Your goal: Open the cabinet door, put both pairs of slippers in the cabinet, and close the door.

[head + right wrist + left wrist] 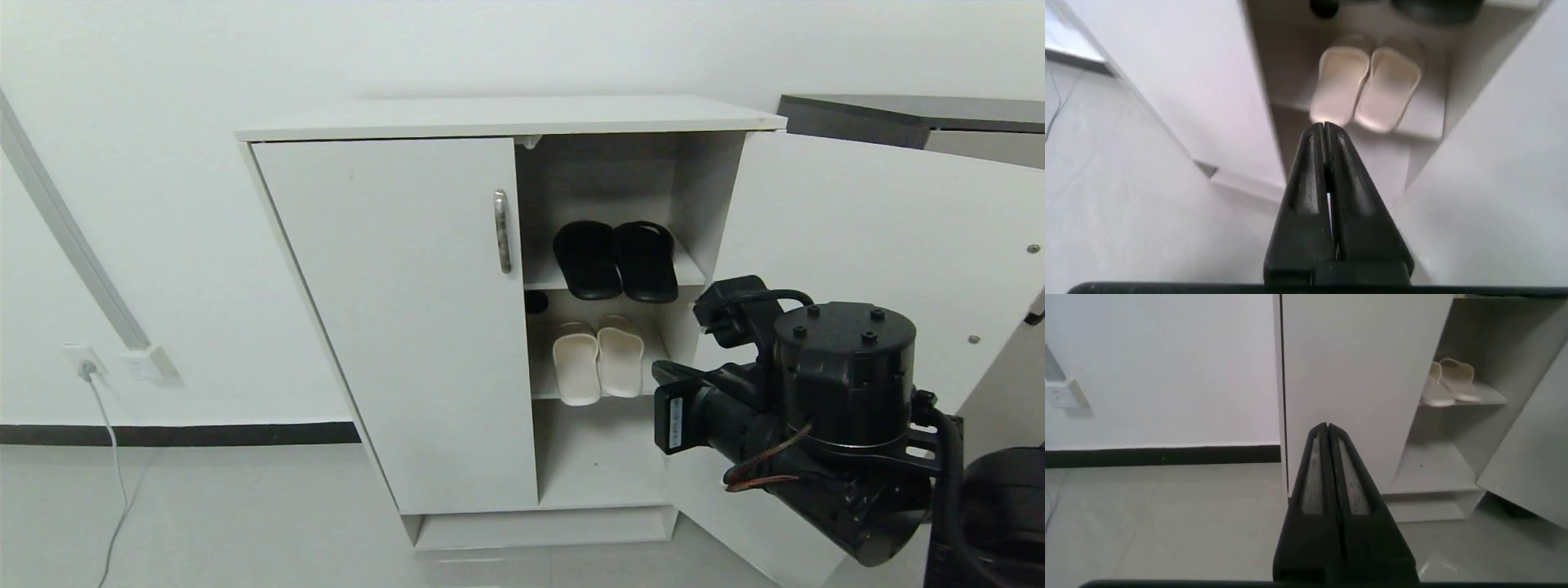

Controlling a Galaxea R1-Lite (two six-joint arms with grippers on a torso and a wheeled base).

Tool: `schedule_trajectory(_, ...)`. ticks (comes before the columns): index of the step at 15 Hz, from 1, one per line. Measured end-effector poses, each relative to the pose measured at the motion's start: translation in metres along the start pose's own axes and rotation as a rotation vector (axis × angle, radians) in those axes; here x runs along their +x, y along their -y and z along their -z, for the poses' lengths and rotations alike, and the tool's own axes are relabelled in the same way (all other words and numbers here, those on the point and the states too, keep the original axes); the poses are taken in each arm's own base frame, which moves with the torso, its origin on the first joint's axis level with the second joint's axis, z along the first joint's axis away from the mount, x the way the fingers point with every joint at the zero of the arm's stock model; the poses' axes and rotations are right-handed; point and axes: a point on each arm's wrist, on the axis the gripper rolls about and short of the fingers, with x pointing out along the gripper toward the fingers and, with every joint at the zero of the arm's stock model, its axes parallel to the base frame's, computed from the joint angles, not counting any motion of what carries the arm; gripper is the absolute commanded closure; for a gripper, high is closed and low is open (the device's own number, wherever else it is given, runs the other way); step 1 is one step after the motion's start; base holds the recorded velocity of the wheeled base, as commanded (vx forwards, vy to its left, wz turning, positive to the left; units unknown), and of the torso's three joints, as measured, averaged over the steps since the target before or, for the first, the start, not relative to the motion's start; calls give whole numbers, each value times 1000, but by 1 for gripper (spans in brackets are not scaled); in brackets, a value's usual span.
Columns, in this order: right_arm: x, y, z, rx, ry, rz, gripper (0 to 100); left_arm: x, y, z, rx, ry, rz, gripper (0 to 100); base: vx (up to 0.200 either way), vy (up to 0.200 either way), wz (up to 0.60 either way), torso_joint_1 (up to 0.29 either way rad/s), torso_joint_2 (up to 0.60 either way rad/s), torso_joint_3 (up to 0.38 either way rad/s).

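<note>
Closest in, the right gripper [1325, 129] has its black fingers pressed together with nothing between them, hanging in front of the open side of the cabinet and looking down at the middle shelf. The left gripper [1327, 429] is the same deal, fingers flat against each other and empty, low over the grey tiled floor [1167, 514], off to the shut side. Next is the white two-door cabinet [506, 114]: its right-hand door [882, 269] is swung wide open, and the left-hand door [400, 310] with the slim metal handle [502, 231] is shut. Inside, the pair of cream foam slippers [598, 359] sits side by side on the middle shelf, and the pair of black slide slippers [616, 260] on the shelf above. Behind it is the white wall, with a socket [82, 359] and a grey cable [114, 474] off to the left.
</note>
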Motion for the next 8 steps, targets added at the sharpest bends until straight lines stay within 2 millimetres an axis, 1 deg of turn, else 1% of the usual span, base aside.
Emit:
schedule_trajectory(3, 1, 0, 1, -1, -6, -11, 100, 0, 0, 0, 0, 1, 1, 100, -200, 0, 0, 2, 2, 2)
schedule_trajectory(8, 2, 0, 3, -4, -16, -27, 100, 0, 0, 0, 0, 0, 0, 100, 0, 0, 0, 0, 0, 0)
